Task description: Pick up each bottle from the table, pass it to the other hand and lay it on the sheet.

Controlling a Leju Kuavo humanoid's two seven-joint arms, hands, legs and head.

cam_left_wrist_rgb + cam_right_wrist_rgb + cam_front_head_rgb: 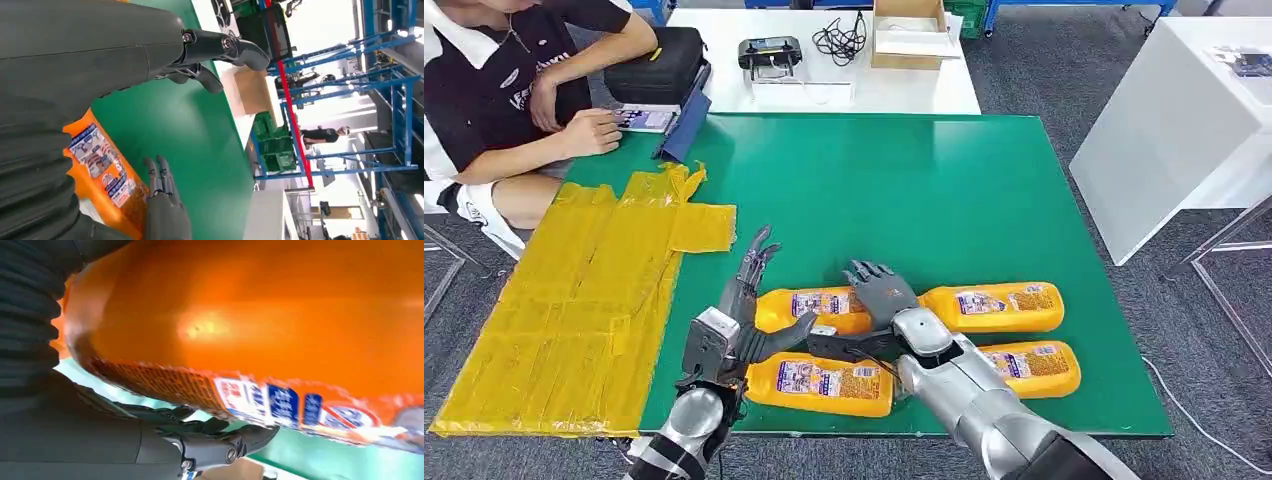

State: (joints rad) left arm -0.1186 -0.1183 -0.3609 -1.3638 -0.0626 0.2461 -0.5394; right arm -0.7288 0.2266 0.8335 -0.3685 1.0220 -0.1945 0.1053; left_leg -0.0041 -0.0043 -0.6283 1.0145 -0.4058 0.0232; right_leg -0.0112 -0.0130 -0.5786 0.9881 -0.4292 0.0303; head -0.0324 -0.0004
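Note:
Four orange bottles lie on the green table: far left, far right, near left, near right. The yellow sheet covers the table's left side and has no bottle on it. My left hand stands at the far-left bottle's left end with its fingers spread upward and its thumb reaching over the gap between the two left bottles. My right hand lies palm down, fingers apart, between the two far bottles. An orange bottle sits very close to the right wrist camera, above the fingers in its picture; I cannot tell which bottle.
A person sits at the far left corner with a tablet and a black bag. Behind is a white table with a controller, cables and a cardboard box. Another white table stands to the right.

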